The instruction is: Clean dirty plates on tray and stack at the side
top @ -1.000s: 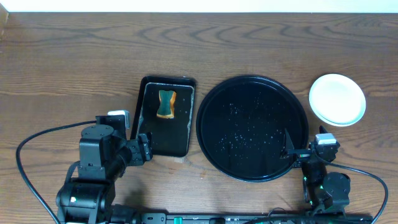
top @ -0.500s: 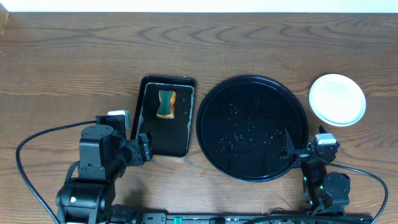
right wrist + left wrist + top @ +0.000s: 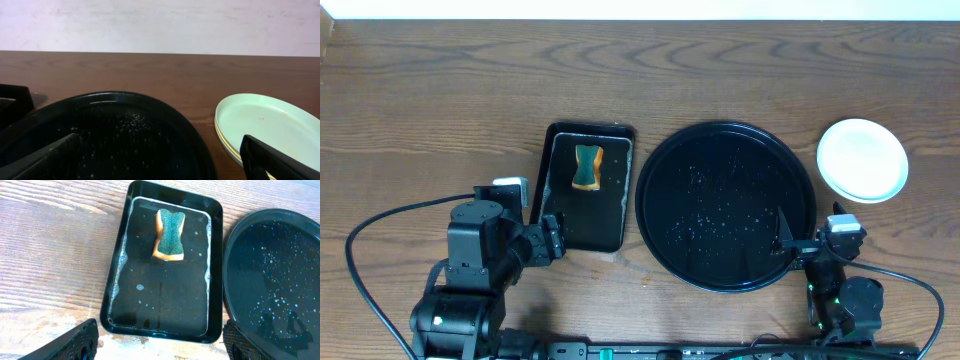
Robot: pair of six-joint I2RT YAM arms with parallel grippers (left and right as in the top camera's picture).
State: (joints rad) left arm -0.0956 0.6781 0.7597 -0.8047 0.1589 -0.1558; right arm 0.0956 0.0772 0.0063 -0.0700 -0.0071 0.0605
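Observation:
The plates (image 3: 862, 159) sit in one stack on the table right of the tray, a mint-blue one on top and a yellow edge under it in the right wrist view (image 3: 260, 127). The round black tray (image 3: 725, 205) holds only water droplets; it also shows in the right wrist view (image 3: 115, 135) and the left wrist view (image 3: 272, 280). My left gripper (image 3: 552, 240) is open and empty at the near end of the sponge tray; in the left wrist view (image 3: 160, 347) its fingers stand wide apart. My right gripper (image 3: 800, 246) is open and empty over the tray's near right rim; in the right wrist view (image 3: 165, 162) its fingers stand wide apart.
A rectangular black sponge tray (image 3: 586, 186) with a little water holds an orange and green sponge (image 3: 586, 167), also seen in the left wrist view (image 3: 170, 235). Cables loop from both wrists down the outer sides of the arms.

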